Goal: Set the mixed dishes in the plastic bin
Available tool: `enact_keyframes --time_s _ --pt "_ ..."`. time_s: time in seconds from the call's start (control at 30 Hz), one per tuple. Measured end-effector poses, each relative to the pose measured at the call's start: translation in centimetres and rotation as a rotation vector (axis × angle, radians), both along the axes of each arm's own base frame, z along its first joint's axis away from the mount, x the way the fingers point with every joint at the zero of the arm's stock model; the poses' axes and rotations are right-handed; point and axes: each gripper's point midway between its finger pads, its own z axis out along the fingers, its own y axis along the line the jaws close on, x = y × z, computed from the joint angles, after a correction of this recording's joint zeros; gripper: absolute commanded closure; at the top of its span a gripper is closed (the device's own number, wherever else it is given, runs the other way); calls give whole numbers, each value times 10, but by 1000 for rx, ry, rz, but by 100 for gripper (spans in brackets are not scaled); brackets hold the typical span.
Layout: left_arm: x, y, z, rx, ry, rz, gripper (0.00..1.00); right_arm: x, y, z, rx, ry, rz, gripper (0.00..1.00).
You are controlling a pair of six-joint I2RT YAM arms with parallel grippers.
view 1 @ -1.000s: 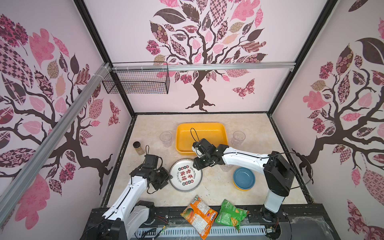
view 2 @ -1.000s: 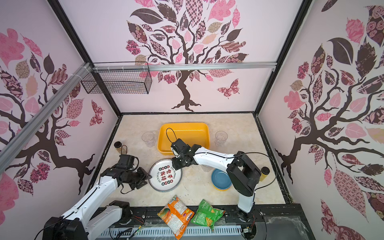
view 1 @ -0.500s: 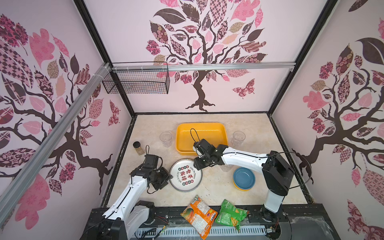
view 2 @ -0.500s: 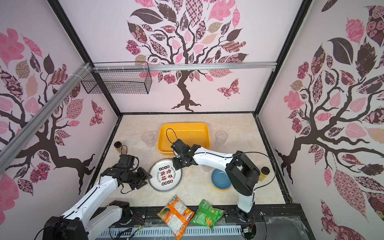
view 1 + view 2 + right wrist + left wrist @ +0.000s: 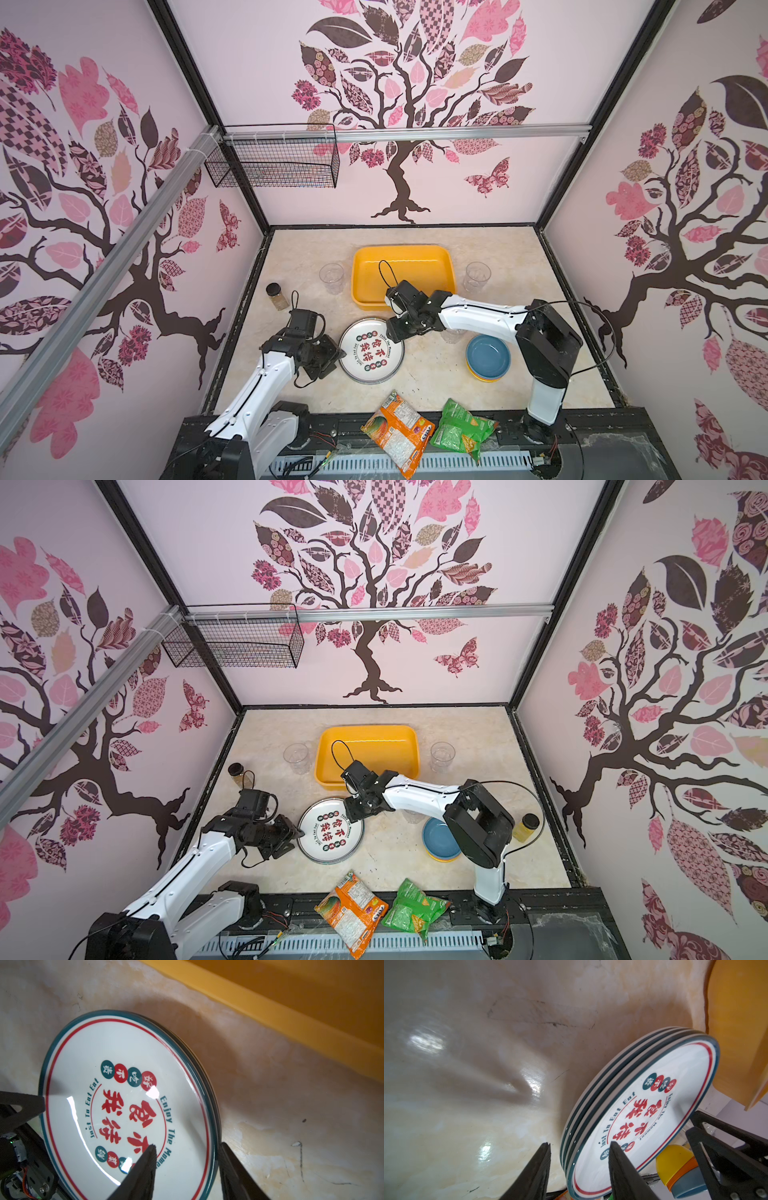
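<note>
Right wrist view: the right gripper (image 5: 188, 1146) is seen with jaws apart, set astride the rim of the stack of plates (image 5: 124, 1047), one finger over the printed face and one outside the rim; no pinch can be made out; the left gripper (image 5: 580, 1145) is likewise spread astride the opposite rim; the round stack, having no long axis, is thus lodged between both, on the table (image 5: 432, 370) toward its front edge; the bin (image 5: 415, 276), long side parallel to the far edge, lies just beyond the right gripper, judged the nearer.
</note>
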Motion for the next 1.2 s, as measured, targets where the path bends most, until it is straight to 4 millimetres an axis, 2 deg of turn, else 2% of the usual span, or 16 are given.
enact_keyframes --time_s 0.97,1.2 --pt "0 0 -3 2 11 0 52 -1 5 -11 -9 32 26 76" --pt "0 0 -3 3 12 0 53 -3 6 -13 -10 40 33 76"
